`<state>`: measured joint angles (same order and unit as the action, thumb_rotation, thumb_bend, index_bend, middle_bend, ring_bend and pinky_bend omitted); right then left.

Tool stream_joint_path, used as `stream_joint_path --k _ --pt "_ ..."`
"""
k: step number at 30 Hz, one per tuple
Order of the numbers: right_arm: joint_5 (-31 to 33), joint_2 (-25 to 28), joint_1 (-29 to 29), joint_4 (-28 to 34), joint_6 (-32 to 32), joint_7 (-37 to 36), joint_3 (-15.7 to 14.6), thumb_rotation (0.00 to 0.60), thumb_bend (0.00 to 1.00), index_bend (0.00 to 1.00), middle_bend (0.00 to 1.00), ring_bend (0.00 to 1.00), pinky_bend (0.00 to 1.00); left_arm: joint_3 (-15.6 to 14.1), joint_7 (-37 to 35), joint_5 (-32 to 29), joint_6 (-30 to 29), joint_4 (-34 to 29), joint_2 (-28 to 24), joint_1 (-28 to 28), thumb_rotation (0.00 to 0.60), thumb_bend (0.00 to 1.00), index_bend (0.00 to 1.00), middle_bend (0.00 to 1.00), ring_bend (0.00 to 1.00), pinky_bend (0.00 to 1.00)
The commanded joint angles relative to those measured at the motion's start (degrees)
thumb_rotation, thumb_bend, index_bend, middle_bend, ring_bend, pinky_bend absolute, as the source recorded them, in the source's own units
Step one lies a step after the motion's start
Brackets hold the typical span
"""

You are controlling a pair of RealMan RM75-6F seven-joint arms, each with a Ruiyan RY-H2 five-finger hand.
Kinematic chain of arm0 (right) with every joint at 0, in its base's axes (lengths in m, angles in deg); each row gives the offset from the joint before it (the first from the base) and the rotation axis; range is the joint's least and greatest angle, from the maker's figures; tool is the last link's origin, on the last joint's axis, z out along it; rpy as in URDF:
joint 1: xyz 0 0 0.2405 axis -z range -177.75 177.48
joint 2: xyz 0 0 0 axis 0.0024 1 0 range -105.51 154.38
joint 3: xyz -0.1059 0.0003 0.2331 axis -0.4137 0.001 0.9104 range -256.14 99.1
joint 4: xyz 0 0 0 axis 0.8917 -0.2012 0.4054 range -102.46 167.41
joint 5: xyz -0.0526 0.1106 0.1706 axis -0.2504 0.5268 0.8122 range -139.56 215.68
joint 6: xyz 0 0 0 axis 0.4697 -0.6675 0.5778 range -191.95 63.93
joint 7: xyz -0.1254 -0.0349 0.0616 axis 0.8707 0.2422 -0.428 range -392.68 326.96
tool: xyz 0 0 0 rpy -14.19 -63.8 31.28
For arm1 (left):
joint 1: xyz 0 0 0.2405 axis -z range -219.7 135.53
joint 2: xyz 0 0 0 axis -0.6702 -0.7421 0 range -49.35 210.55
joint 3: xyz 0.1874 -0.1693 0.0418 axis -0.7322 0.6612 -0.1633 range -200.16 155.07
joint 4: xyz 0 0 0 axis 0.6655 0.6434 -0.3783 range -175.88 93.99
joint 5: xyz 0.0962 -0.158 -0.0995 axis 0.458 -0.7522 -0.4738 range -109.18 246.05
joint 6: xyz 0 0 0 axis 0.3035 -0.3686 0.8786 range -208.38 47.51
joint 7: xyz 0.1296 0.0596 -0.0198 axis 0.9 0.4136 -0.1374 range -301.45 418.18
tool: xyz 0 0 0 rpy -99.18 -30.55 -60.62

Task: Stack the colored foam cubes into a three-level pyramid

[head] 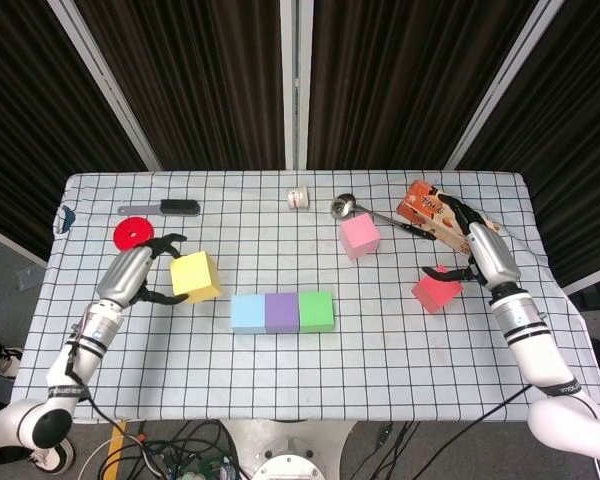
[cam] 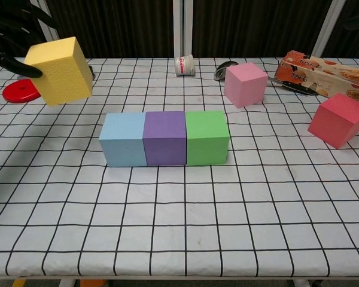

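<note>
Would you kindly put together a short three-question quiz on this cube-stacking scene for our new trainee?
1. True or false: the left hand holds the yellow cube lifted off the table.
2. Which cube is in the middle of the base row? A) blue cube B) purple cube C) green cube
3. Fill in: the right hand is above the ___ cube.

Key: 1. True; the chest view shows it in the air. 2. B. 3. Red; the red cube sits on the table, and the hand is not touching it.
</note>
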<state>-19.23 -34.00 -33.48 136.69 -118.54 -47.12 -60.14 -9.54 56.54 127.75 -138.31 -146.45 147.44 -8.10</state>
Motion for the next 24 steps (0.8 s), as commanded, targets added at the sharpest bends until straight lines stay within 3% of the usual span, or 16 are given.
stream_joint_path --k 1,8,24 --pt "0.1 0.2 0.3 0.2 -0.3 -0.1 0.0 0.6 0.08 0.0 0.05 0.0 0.0 0.5 7.7 -4.5 -5.7 -4.6 2.7 0.3 0.6 0.19 0.2 0.54 0.21 0.21" --pt "0.6 0.2 0.7 0.0 -0.6 0.1 0.1 0.6 0.07 0.0 0.05 0.0 0.0 1.3 13.3 -6.6 -6.1 -6.6 7.0 3.5 0.6 0.19 0.2 0.55 0.21 0.2" --pt "2.0 -1.2 0.4 -1.5 0.8 0.7 0.0 0.6 0.08 0.0 0.05 0.0 0.0 1.0 16.9 -7.2 -6.0 -6.1 12.7 6.7 0.6 0.19 0.2 0.56 0.21 0.2"
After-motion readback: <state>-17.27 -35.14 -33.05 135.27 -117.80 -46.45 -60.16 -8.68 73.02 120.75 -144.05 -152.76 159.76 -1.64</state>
